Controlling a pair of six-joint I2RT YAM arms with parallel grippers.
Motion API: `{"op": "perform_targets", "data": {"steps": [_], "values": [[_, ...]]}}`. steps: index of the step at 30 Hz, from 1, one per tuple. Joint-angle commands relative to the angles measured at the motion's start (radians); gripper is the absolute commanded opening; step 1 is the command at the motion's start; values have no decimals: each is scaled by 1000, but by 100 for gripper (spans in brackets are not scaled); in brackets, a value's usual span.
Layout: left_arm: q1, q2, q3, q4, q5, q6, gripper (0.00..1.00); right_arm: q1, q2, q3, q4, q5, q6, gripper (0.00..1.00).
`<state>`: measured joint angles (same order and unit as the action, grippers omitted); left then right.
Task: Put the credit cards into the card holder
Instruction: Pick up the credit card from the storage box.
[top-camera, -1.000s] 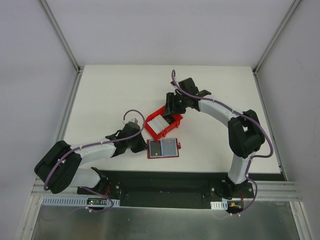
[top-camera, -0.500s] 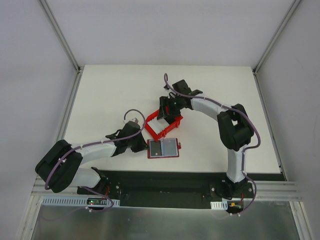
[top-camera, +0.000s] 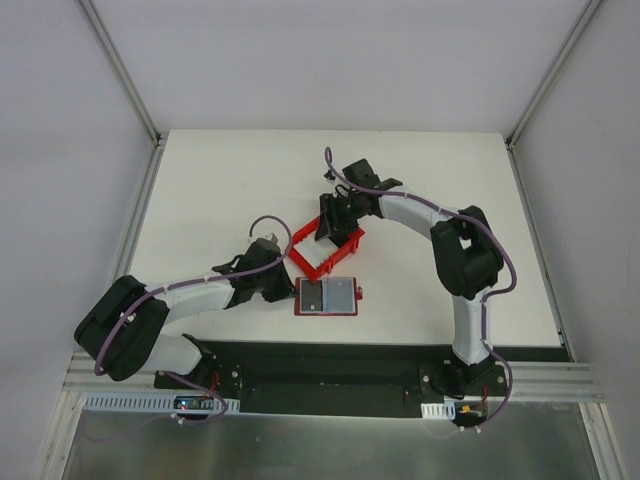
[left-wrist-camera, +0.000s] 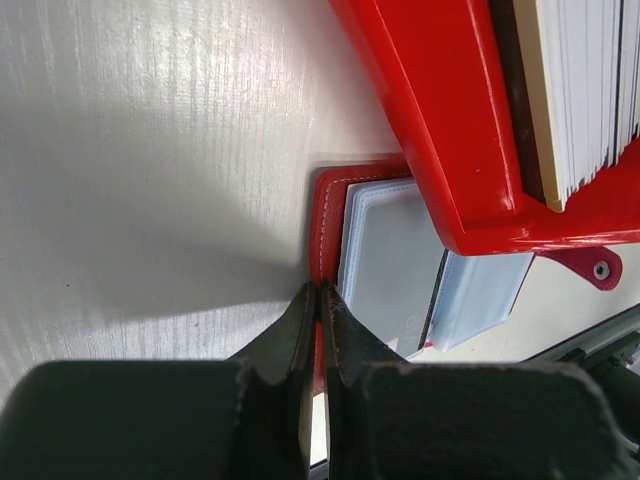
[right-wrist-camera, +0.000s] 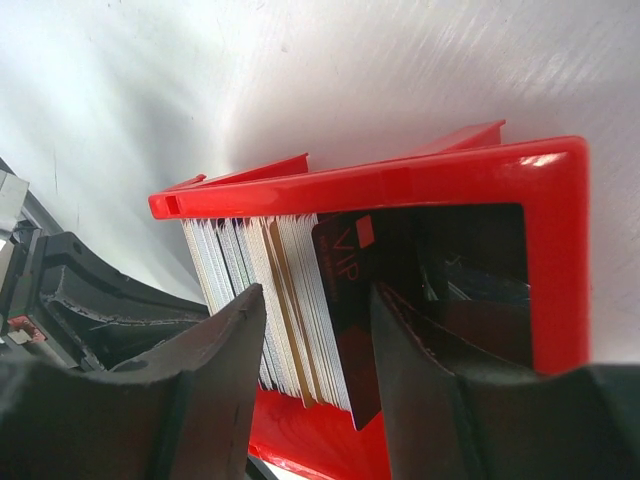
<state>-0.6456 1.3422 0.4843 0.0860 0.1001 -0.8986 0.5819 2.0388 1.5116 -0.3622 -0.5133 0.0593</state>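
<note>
Now the white worktop (top-camera: 220, 190) looks the same as a moment ago, and nothing on it has slid. The right arm (top-camera: 420, 215) is the main thing that moved. It has bent in more and its hand has come down a little over the red bin (top-camera: 310, 262). The left arm (top-camera: 190, 295) has stayed low and hardly stirred.

The card holder (top-camera: 327, 297) lies open and flat, just beside the bin's near corner. A card seems to be in it already. The left hand (left-wrist-camera: 320, 300) is squeezed tight on the holder's red edge and keeps it in place.

The right hand (right-wrist-camera: 312, 300) now dips into the bin. Its two fingers stand apart, with some of the credit cards (right-wrist-camera: 270, 290) between them. I cannot tell if they press on any yet. A dark card (right-wrist-camera: 345, 300) stands at the end of the row, in that gap. So I think a card is about to be picked, and the real job is already under way.
</note>
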Motion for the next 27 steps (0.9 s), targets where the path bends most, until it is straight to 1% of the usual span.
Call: {"op": "perform_targets", "data": {"steps": [1, 4, 7, 8, 10, 12, 18, 21, 23, 27], "values": [[21, 20, 11, -43, -36, 40, 0, 9, -74, -8, 12, -73, 20, 48], [24, 17, 8, -43, -34, 41, 0, 6, -78, -8, 12, -74, 20, 47], [26, 17, 7, -43, -33, 41, 0, 4, -80, -13, 11, -71, 22, 44], [26, 18, 7, -43, -31, 41, 0, 3, -81, -17, 11, -67, 22, 42], [27, 18, 7, -43, -30, 41, 0, -2, -86, -24, 16, -65, 24, 35], [29, 18, 7, -43, -30, 40, 0, -2, -89, -25, 17, -65, 27, 33], [27, 17, 4, -43, -25, 41, 0, -11, -92, -22, 17, -59, 28, 20], [27, 14, 2, -43, -22, 41, 0, -19, -92, -14, 16, -25, 22, 14], [27, 9, -3, -43, -19, 43, 0, -17, -95, -1, 2, 21, 7, 8], [27, -2, -7, -43, -14, 50, 0, -16, -95, 42, -55, 168, -27, 3]]}}
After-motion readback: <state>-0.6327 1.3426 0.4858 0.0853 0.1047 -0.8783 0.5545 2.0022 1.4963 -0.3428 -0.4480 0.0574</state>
